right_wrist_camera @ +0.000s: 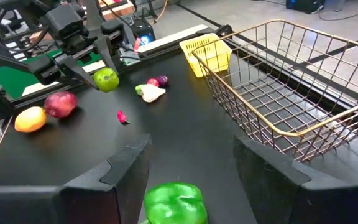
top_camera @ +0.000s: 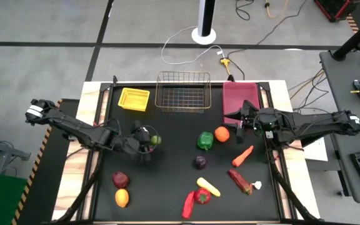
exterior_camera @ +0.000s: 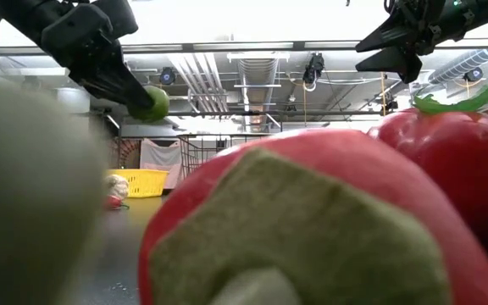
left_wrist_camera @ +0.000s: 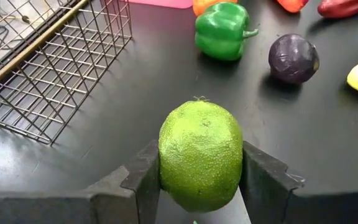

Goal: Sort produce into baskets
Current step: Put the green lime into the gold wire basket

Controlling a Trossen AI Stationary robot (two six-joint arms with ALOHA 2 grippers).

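From above, my left gripper (top_camera: pixel 153 141) sits left of centre on the black table (top_camera: pixel 167 187), clamped on a green lime (top_camera: pixel 155 140); my right gripper (top_camera: pixel 235 122) hangs by the pink bin (top_camera: pixel 239 95), beside the orange (top_camera: pixel 222 134); the wire basket (top_camera: pixel 182 91) and yellow tray (top_camera: pixel 134 99) line the far edge. Low down, the lime (exterior_camera: pixel 151 102) rides off the table in my left fingers. At my left wrist, both pads (left_wrist_camera: pixel 143 180) press the lime's (left_wrist_camera: pixel 201 155) sides. At my right wrist, my fingers (right_wrist_camera: pixel 126 167) stand apart, holding nothing, over a green pepper (right_wrist_camera: pixel 174 203).
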